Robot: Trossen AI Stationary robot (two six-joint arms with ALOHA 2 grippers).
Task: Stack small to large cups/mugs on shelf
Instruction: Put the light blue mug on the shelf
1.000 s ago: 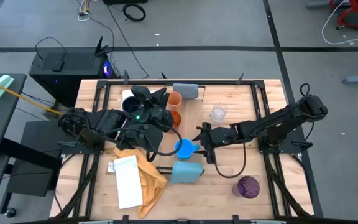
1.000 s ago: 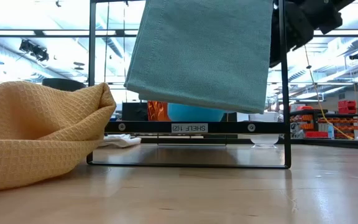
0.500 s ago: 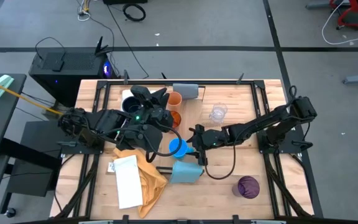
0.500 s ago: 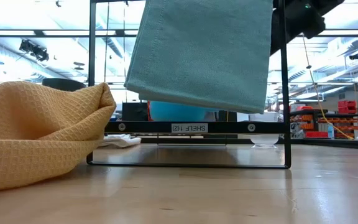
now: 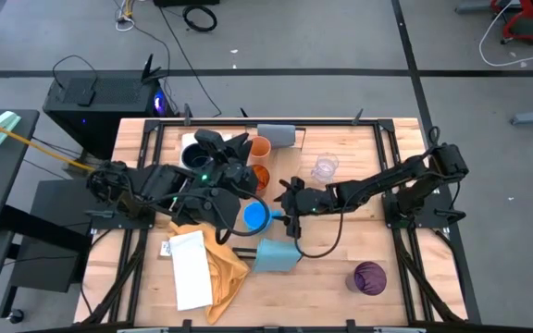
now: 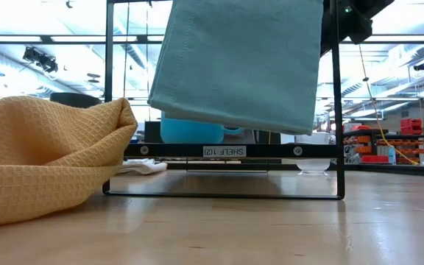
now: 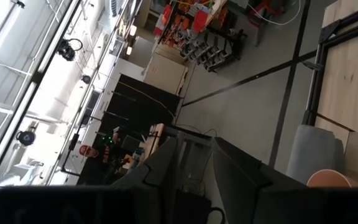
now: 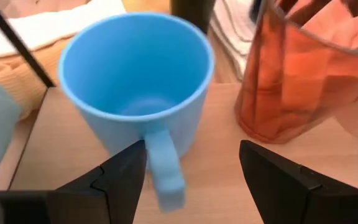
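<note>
At mid-shelf (image 5: 288, 190), your right gripper (image 8: 191, 171) stands spread wide around the bright blue mug (image 8: 135, 87)'s handle — close squarely on it, avoiding the amber translucent cup (image 8: 291, 74) just beside. The left gripper (image 5: 213, 159)'s grip I cannot tell.

a small white label (image 6: 224, 151) on the black frame bar reads "shelf 1(2)".

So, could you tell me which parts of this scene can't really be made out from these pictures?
- Left gripper: in the high view the arm's own body covers its fingers, so any grip stays unclear.
- Bright blue mug: in the low view the hanging teal cloth hides its top.
- Amber cup: in the right wrist view it's cut off by the picture's edge.
</note>
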